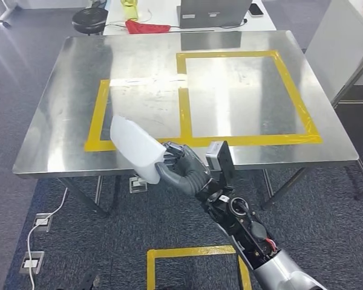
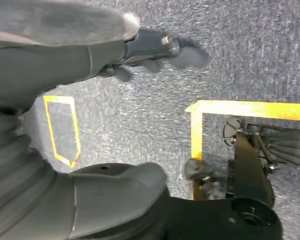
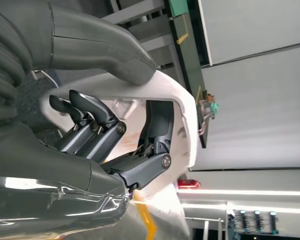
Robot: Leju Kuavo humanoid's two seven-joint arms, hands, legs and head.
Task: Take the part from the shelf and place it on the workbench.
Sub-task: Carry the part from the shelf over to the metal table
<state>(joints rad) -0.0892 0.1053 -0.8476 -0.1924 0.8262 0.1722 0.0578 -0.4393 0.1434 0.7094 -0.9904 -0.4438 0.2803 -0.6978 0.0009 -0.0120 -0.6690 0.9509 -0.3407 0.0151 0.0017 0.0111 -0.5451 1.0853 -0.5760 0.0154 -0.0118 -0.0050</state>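
Observation:
A white curved plastic part (image 1: 135, 147) hangs over the front edge of the steel workbench (image 1: 70, 103), near the left yellow-taped rectangle (image 1: 100, 112). My right hand (image 1: 183, 168) grips it from its near end. In the right wrist view the thumb lies over the outside of the white part (image 3: 178, 107) and the dark fingers (image 3: 103, 135) curl inside its hollow. My left hand (image 2: 103, 55) hangs over grey carpet with its fingers stretched out and nothing in it.
Two yellow tape rectangles mark the workbench top; the larger one (image 1: 289, 78) is on the right. Behind the bench stand a laptop (image 1: 213, 12), a red cloth (image 1: 145, 27) and a black stool (image 1: 89, 19). A yellow floor outline (image 1: 193, 254) and floor sockets (image 1: 38, 222) lie below.

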